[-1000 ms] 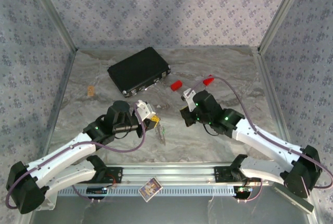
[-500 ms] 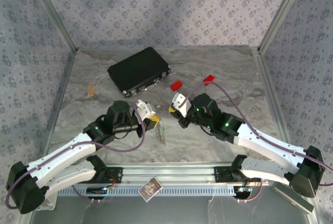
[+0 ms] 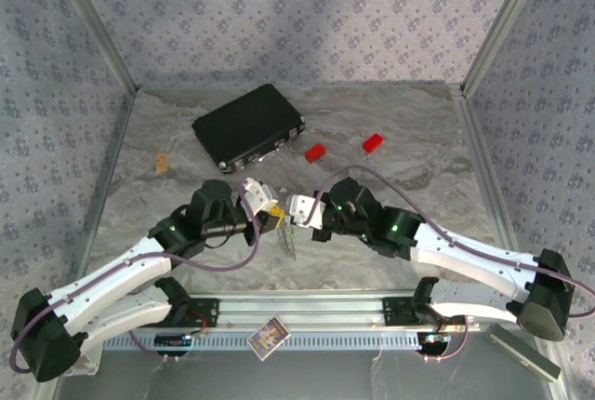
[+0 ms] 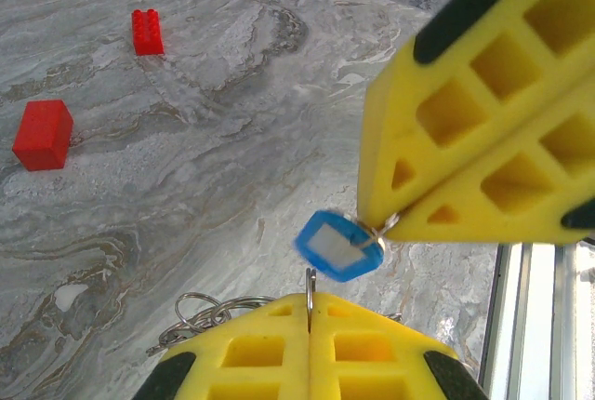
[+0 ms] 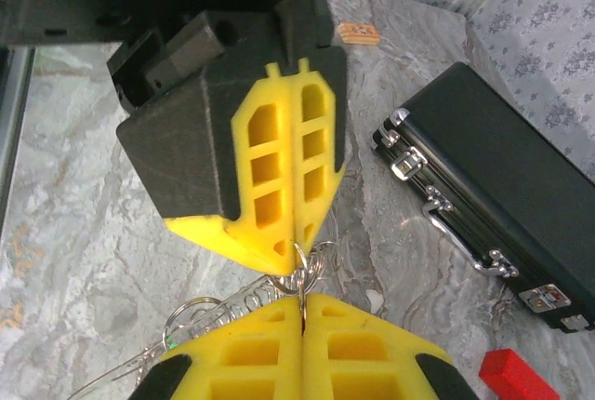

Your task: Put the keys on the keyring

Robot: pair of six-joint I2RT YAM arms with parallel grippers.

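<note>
While the black case (image 3: 249, 126) lies well behind them, I see both grippers tip to tip above the table: the left gripper (image 4: 310, 305) is clamped on the keyring (image 5: 309, 264), and the right gripper (image 5: 302, 300) pinches the blue-headed key (image 4: 337, 245) just beside it.

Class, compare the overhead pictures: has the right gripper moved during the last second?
Yes. The right gripper has swung left and toward the near edge, away from the right-hand red brick, meeting the left gripper.

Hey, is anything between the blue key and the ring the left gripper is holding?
Nothing visible. The blue key, pinched by the right gripper, hangs close beside the ring in the left gripper.
</note>
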